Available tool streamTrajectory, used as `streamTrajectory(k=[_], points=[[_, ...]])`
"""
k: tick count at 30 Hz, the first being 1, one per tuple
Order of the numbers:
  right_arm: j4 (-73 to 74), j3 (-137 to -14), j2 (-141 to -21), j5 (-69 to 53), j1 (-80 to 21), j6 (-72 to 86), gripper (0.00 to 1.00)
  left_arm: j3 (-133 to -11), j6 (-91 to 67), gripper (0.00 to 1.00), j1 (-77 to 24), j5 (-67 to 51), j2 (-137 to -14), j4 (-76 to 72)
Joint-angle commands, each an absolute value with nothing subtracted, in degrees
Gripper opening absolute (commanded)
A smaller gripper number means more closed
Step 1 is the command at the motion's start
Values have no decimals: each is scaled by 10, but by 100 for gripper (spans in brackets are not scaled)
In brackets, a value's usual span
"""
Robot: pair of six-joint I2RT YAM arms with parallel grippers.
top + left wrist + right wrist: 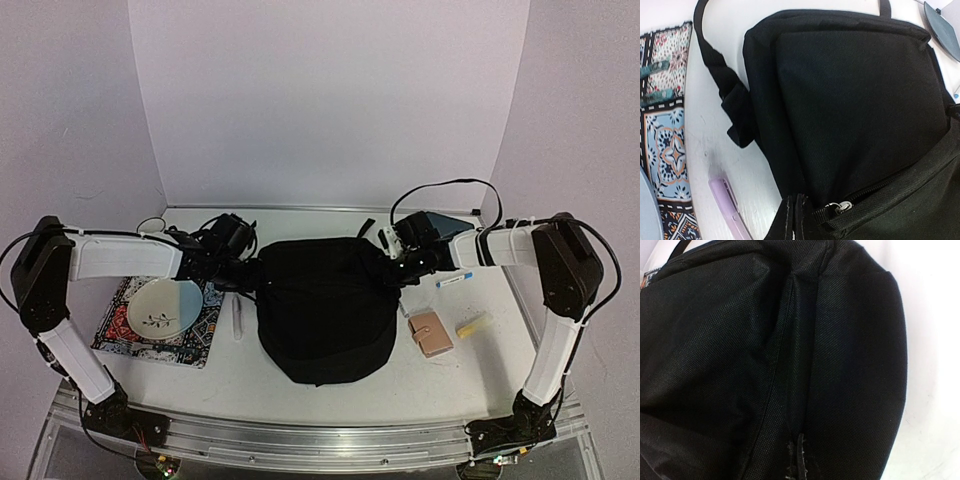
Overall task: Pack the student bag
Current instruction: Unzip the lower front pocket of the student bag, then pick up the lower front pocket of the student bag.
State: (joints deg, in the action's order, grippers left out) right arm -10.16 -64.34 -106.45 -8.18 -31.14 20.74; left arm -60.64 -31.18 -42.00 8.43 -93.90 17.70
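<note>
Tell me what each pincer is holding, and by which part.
Left pincer appears shut on the backpack, pinching fabric beside its zipper pull. Right pincer sits against the backpack's side; a grip cannot be told.

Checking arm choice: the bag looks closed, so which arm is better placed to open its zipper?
Left, probably. The zipper pull sits right beside the left gripper on the student bag; the right gripper view shows only plain fabric, no zipper pull.
</note>
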Motion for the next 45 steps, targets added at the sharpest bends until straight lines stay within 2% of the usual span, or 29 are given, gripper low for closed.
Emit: streamTrajectory(k=[1, 2, 5, 8, 11, 14, 17, 24, 29, 35, 45], points=[[-56, -656, -1030, -72, -293, 177, 0, -581, -312, 0, -427, 104, -911, 214], [-55, -659, -1024, -81, -295, 172, 1, -582, -309, 0, -432, 98, -906, 208], [-54, -673, -1002, -104, -303, 158, 12, -588, -300, 9, -435, 63, -886, 186], [-46, -690, -977, -118, -314, 147, 21, -602, -290, 22, -435, 50, -869, 179], [-32, -714, -965, -135, -328, 132, 40, -613, -275, 41, -435, 50, -851, 180], [-27, -745, -973, -155, -346, 113, 49, -626, -255, 56, -434, 61, -839, 179], [-21, -784, -1006, -166, -368, 98, 53, -642, -233, 65, -430, 70, -848, 179], [-1, -898, -1113, -176, -406, 85, 54, -677, -204, 74, -426, 59, -904, 179], [31, -934, -1166, -175, -426, 82, 47, -691, -194, 76, -426, 54, -927, 179], [43, -893, -1156, -174, -451, 91, 33, -695, -188, 77, -426, 40, -950, 179], [50, -782, -1103, -118, -500, 116, 32, -695, -178, 79, -438, 33, -972, 179]])
